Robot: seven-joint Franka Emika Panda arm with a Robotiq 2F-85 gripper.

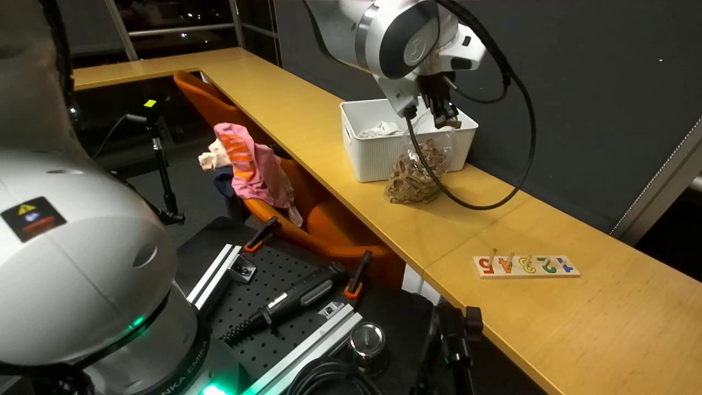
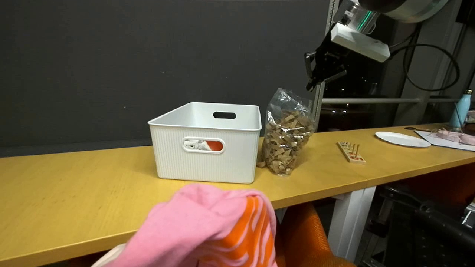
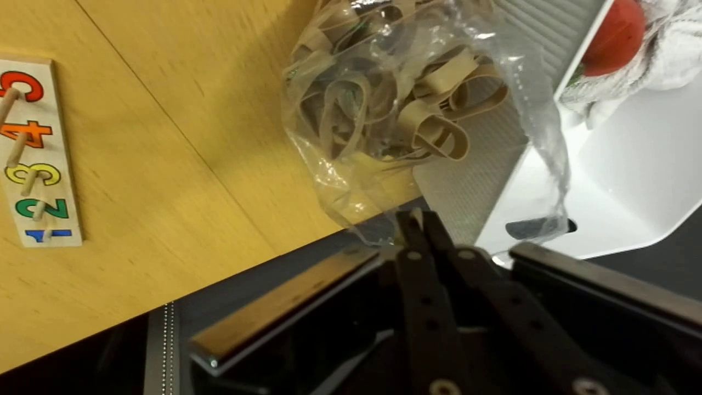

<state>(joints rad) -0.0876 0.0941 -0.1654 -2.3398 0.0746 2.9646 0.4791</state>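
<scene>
My gripper (image 1: 445,122) hangs in the air above a clear plastic bag (image 1: 414,178) of tan band-like loops. Its fingertips are together in the wrist view (image 3: 418,215); a thin pale sliver shows between them, and I cannot tell what it is. The bag (image 2: 287,137) stands upright on the wooden table beside a white ribbed basket (image 2: 202,163), its top apparently loose and crumpled. In the wrist view the bag's mouth (image 3: 554,159) spreads around and beyond the fingertips; whether they touch the plastic is unclear. The basket holds white cloth (image 3: 677,46) and a red rounded thing (image 3: 617,35).
A number board with upright pegs (image 1: 526,267) lies along the table from the bag. Farther along are a white plate (image 2: 402,139) and a blue bottle (image 2: 461,110). A dark wall (image 2: 111,66) backs the table. Pink clothing (image 1: 255,159) drapes over an orange chair in front.
</scene>
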